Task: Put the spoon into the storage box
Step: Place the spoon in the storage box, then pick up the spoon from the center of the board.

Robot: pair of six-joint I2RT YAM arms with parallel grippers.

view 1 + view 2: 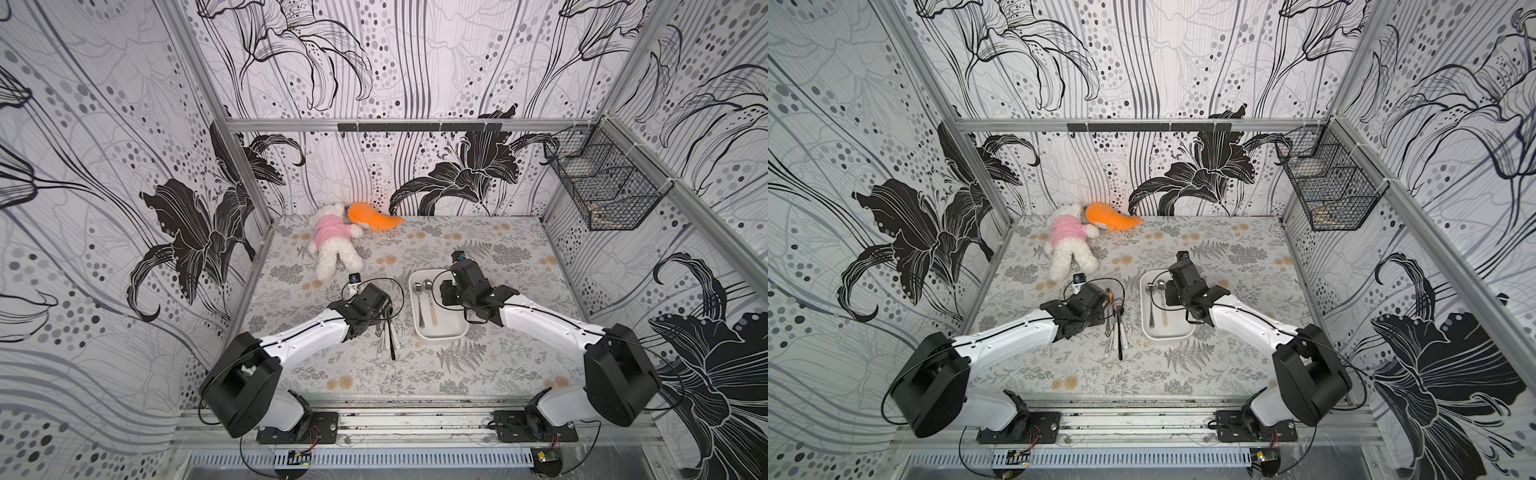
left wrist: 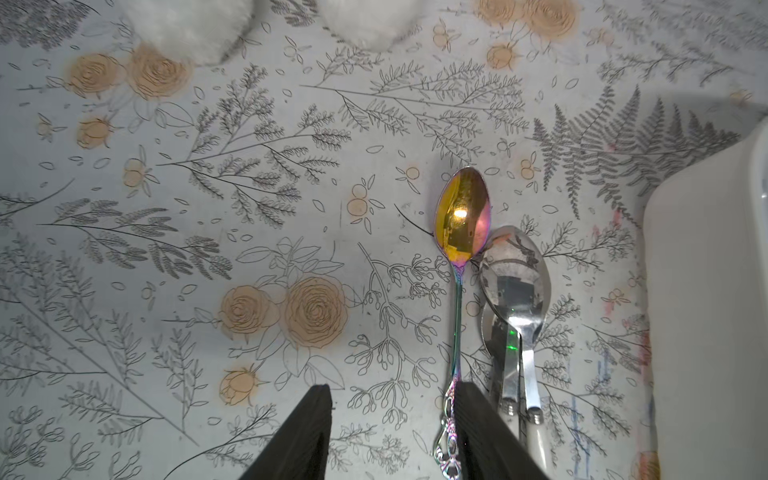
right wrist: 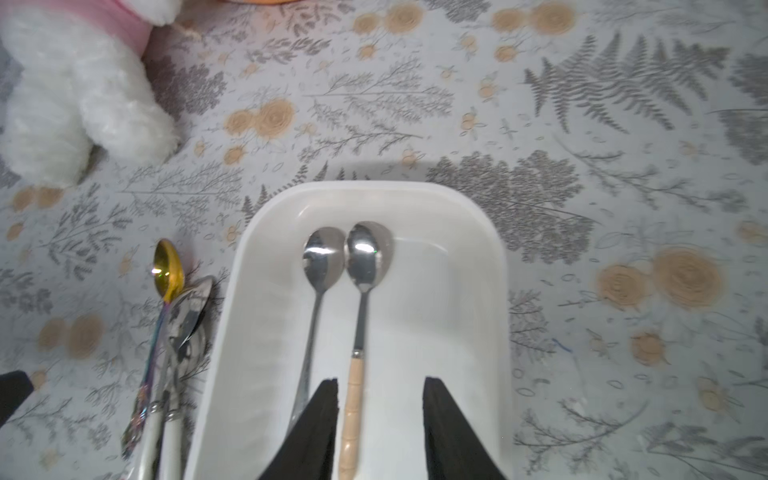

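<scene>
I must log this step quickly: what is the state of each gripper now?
Left gripper: open around the rainbow spoon, not gripping it.
Right gripper: open over the wooden-handled spoon in the storage box.

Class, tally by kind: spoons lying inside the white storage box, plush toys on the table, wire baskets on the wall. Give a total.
Spoons in the storage box: 2
Plush toys: 2
Wire baskets: 1
Total: 5

White shallow box (image 1: 446, 328), rounded corners, right of centre in both top views. Inside it, parallel and flat: steel spoon (image 3: 320, 266), wood-handled spoon (image 3: 368, 257). Gold spoon (image 2: 461, 216) lies outside, left of box.
</scene>
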